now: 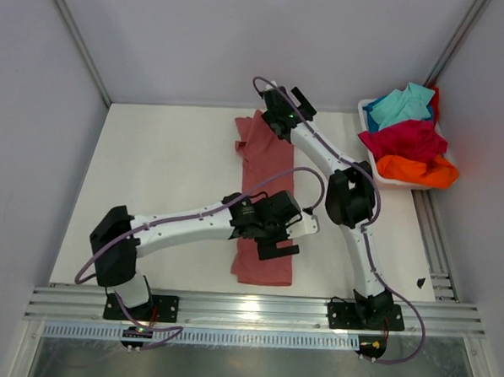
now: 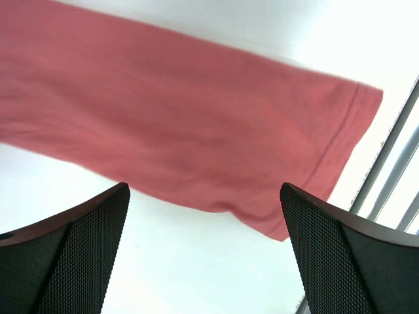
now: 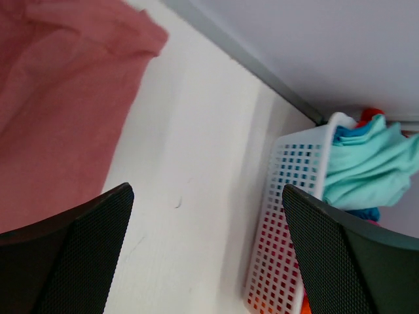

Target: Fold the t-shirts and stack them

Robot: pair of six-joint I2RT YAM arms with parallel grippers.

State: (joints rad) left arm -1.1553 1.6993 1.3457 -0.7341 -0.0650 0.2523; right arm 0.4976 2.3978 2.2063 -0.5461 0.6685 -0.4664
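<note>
Top external: salmon t-shirt (image 1: 266, 160) lies flat; left claw (image 1: 288, 239), right claw (image 1: 289, 94) gape

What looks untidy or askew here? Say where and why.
The white basket, far right, is overfilled: the turquoise t-shirt, crimson t-shirt and orange t-shirt bulge crumpled over its rim. The salmon-pink t-shirt mid-table lies in a long strip, its far end rumpled.

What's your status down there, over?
Left gripper open, right gripper open, both empty. Pink tee in a long strip on the table. Other tees heaped in the tub. Nothing in the way.
</note>
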